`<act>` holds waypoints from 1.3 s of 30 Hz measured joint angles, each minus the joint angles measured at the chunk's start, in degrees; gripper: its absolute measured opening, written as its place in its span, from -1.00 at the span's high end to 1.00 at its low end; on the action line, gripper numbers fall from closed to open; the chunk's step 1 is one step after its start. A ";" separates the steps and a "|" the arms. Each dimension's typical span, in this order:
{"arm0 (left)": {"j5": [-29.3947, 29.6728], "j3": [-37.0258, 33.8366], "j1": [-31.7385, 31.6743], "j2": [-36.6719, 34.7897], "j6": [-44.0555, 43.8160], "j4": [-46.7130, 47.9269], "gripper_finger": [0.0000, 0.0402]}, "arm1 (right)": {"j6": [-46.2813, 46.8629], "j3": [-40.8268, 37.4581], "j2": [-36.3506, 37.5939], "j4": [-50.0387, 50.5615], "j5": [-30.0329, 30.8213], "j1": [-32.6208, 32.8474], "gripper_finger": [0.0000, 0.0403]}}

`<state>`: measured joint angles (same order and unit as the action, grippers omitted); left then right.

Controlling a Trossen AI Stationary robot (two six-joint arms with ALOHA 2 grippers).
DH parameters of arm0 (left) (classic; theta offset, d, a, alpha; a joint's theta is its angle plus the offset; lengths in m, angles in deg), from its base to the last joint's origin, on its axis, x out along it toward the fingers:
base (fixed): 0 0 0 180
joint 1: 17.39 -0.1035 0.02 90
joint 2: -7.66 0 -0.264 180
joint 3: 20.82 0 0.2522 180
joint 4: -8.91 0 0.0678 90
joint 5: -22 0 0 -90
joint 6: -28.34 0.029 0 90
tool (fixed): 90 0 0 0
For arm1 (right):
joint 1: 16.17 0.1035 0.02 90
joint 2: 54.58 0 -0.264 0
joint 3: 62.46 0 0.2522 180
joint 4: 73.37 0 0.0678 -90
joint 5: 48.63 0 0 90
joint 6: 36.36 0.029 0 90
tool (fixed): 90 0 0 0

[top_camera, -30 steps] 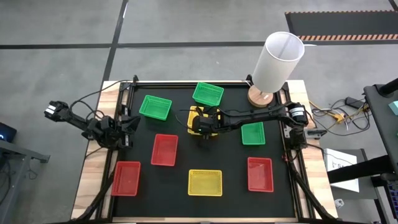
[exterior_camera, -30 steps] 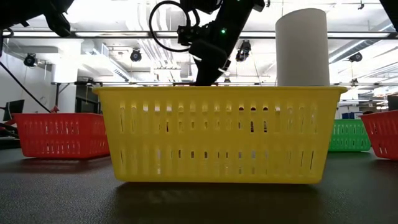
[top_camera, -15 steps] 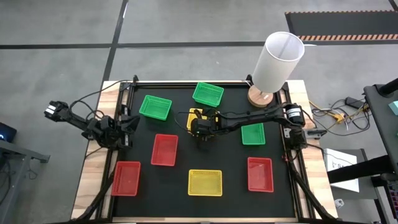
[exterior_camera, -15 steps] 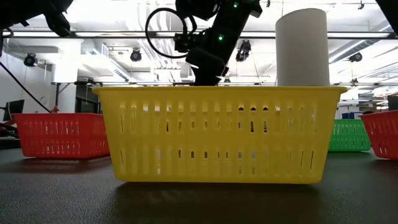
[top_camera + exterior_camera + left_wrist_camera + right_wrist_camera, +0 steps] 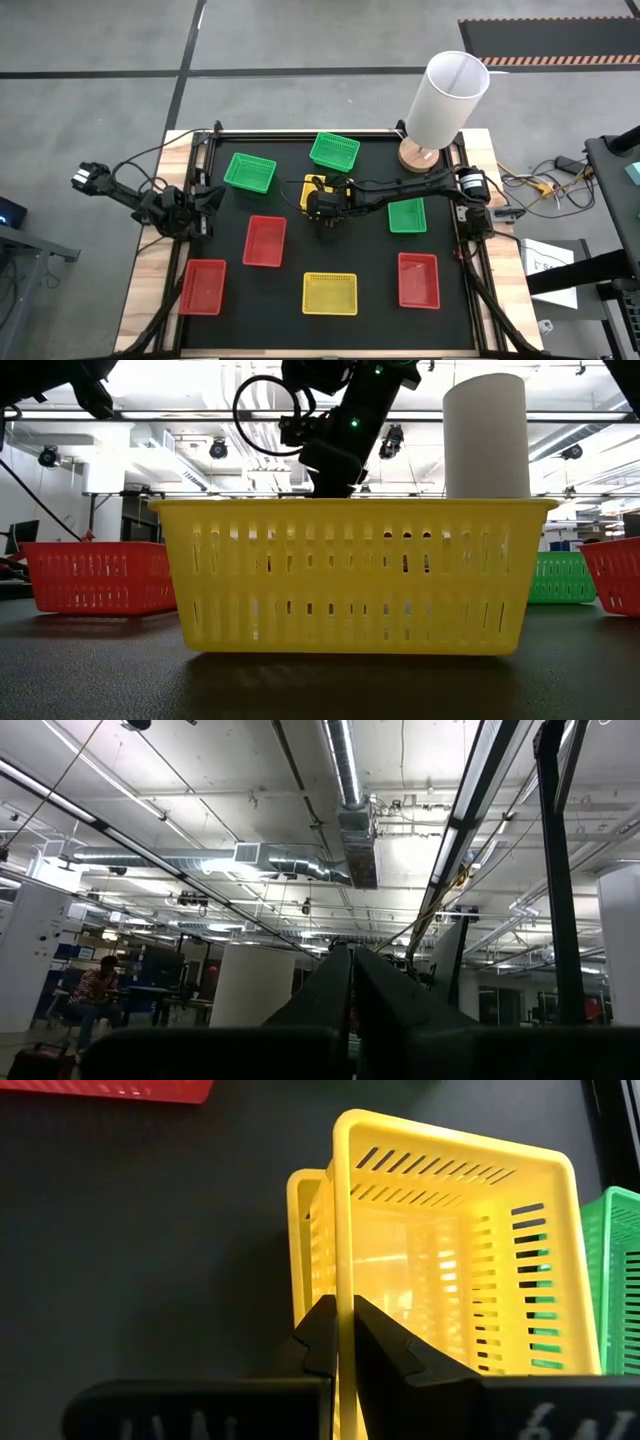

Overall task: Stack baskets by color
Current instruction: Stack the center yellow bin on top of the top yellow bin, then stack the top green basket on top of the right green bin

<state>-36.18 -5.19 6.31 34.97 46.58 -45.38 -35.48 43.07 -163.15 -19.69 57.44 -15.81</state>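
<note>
Right wrist view shows our right hand pinching a yellow basket wall over another; remaining baskets lie unstacked.

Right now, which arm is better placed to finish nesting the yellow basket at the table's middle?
The right. Its gripper is shut on the rim of a yellow basket directly over a second yellow basket. The left gripper is shut and parked over the table's left edge, holding nothing.
</note>
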 joint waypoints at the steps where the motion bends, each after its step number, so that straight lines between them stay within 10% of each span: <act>1: 0.00 0.00 0.00 -0.02 0.00 0.00 1.00 | -0.02 0.00 0.00 0.00 0.00 0.00 0.93; 19: 0.00 0.00 0.00 0.02 0.12 0.04 1.00 | -0.28 0.95 2.24 2.41 -2.33 0.64 0.09; 30: 0.25 -0.03 0.00 0.93 -1.41 2.87 1.00 | 2.55 -2.31 9.64 5.46 -3.04 8.68 0.03; 39: 1.44 -0.04 0.00 4.28 -5.44 2.64 1.00 | 4.66 -19.21 19.63 -13.58 -2.59 16.98 0.03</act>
<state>-34.74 -5.24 6.31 39.26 41.14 -42.73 -30.82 23.85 -143.52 -33.27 54.85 1.17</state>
